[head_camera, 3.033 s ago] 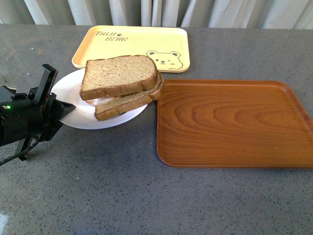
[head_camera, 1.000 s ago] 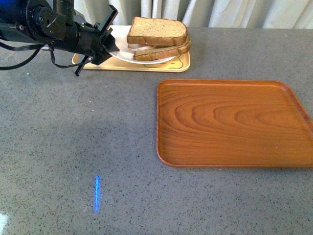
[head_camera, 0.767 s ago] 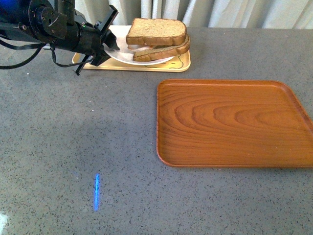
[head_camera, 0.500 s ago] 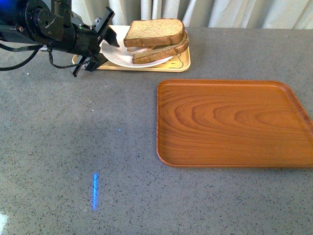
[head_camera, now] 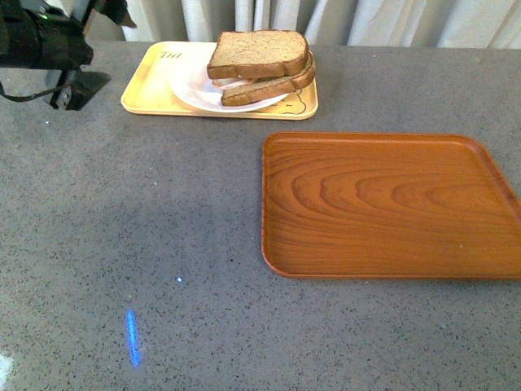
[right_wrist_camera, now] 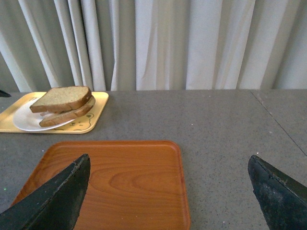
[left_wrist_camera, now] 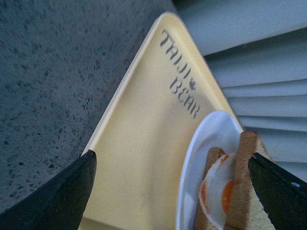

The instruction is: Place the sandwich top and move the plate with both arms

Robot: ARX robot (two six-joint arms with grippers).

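Grey tabletop (head_camera: 163, 212) carries the yellow bear-print tray (head_camera: 146, 85), where the plate (head_camera: 191, 85) sits with the sandwich top (head_camera: 259, 50) crowning the egg slice (head_camera: 269, 85), while the left pincer (left_wrist_camera: 170, 160) and right pincer (right_wrist_camera: 169, 162) gape empty.

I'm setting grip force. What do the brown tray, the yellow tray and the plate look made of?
Brown tray: wood or wood-look laminate, judging by the flowing grain; smooth satin finish. Yellow tray: probably plastic or melamine, with even pale colour and printed lettering; matte. Plate: plain white, smooth, faintly glossy; ceramic or melamine, the look leaves it open.
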